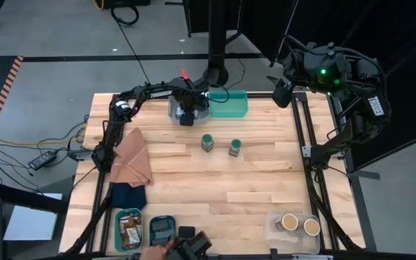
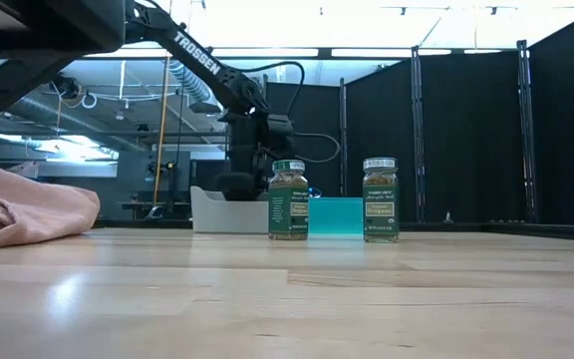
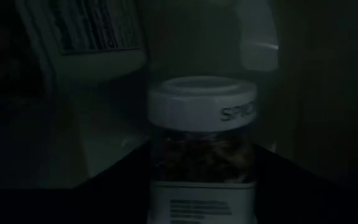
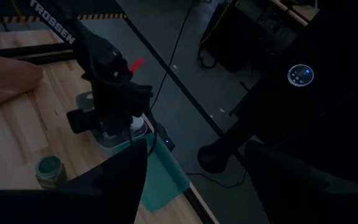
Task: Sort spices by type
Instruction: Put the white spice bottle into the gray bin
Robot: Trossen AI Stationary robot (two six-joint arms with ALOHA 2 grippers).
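left wrist view: white-lidded jar (image 3: 201, 146) held in left hand (image 1: 187, 115), over grey bin (image 1: 175, 110) at bench's far edge
right hand (image 1: 284, 90): parked off bench, grip unclear
risk: jar may tip if dropped high

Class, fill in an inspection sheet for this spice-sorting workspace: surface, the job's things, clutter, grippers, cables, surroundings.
Surface: wooden table, bare at centre.
Job's things: two green-lidded jars upright mid-table; white-lidded jar at the grey bin; two tan-topped jars in a clear bin; packets in a teal tray.
Clutter: brown cloth, dark blue cloth, teal bin.
Grippers: left gripper over the grey bin, closed on the white-lidded jar; right gripper raised off the table's far right corner.
Cables: several on the floor, left.
Surroundings: a hand at the near edge; black curtains.
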